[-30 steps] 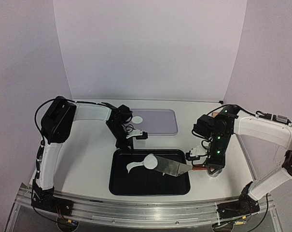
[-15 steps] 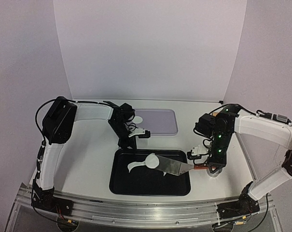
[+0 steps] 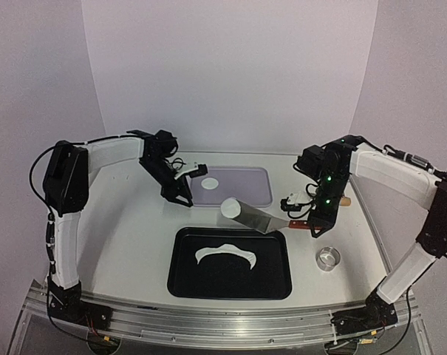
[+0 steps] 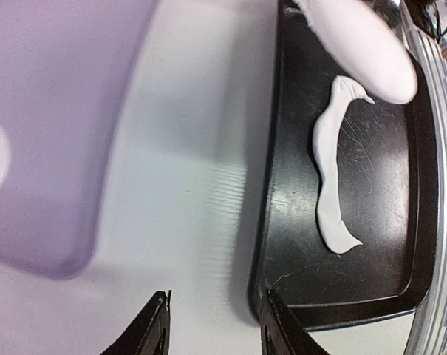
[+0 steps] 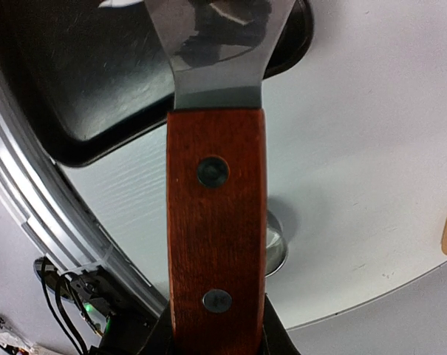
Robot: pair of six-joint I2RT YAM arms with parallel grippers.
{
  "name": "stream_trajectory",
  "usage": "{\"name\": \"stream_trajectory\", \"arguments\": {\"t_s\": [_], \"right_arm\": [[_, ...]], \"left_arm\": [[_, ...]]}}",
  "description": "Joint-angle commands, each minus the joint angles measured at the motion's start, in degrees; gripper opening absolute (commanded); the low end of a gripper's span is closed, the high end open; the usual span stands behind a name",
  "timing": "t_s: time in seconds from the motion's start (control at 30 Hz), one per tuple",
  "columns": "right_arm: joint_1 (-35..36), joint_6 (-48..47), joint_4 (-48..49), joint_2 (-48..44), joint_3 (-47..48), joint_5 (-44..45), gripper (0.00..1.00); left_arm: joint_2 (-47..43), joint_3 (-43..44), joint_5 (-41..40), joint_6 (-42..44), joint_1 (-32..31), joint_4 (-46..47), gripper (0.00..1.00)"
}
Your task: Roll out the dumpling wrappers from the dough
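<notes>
A round white dumpling wrapper (image 3: 229, 208) lies on the tip of a metal spatula (image 3: 257, 220), held in the air between the black tray (image 3: 180, 281) and the purple mat (image 3: 245, 191). My right gripper (image 3: 303, 223) is shut on the spatula's wooden handle (image 5: 216, 222). Another wrapper (image 3: 210, 183) rests on the mat. A crescent of leftover dough (image 3: 224, 254) lies in the tray, also visible in the left wrist view as dough (image 4: 332, 185). My left gripper (image 3: 180, 189) hangs open and empty over the table at the mat's left edge, its fingertips (image 4: 155, 325) apart.
A small metal ring (image 3: 327, 258) stands on the table right of the tray, and it shows behind the handle as the ring (image 5: 276, 248). A wooden piece (image 3: 346, 200) lies at the far right. The tray's rim (image 4: 264, 222) is close to my left fingers.
My right arm has lifted the spatula with the wrapper out of the tray toward the mat. My left gripper has opened and moved back and left, away from the tray's far edge.
</notes>
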Motion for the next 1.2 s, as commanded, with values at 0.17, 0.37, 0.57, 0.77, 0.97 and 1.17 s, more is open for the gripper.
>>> {"name": "stream_trajectory", "arguments": {"t_s": [0.17,0.37,0.57,0.77,0.97,1.17], "right_arm": [[-5.4,1.6,3.2,15.8,17.9,6.0,0.00],[-8.0,2.8,3.3,25.1,27.6,13.0,0.00],[-8.9,2.8,3.4,31.2,32.9,20.9,0.00],[-8.7,2.5,4.5,33.2,36.6,25.9,0.00],[-7.3,-1.0,6.8,34.2,35.3,30.2,0.00],[-6.7,-2.5,8.4,36.0,35.9,35.1,0.00]], "left_arm": [[-7.5,-1.0,2.1,-5.5,6.7,1.8,0.44],[-8.9,-3.8,1.3,-5.8,7.5,3.2,0.45],[-9.4,-5.0,1.2,-5.8,8.2,3.7,0.45],[-9.5,-5.6,1.2,-5.8,8.4,3.8,0.45],[-8.9,-5.0,1.3,-6.0,8.3,3.7,0.46],[-9.0,-5.0,1.8,-6.0,8.3,3.6,0.46]]}}
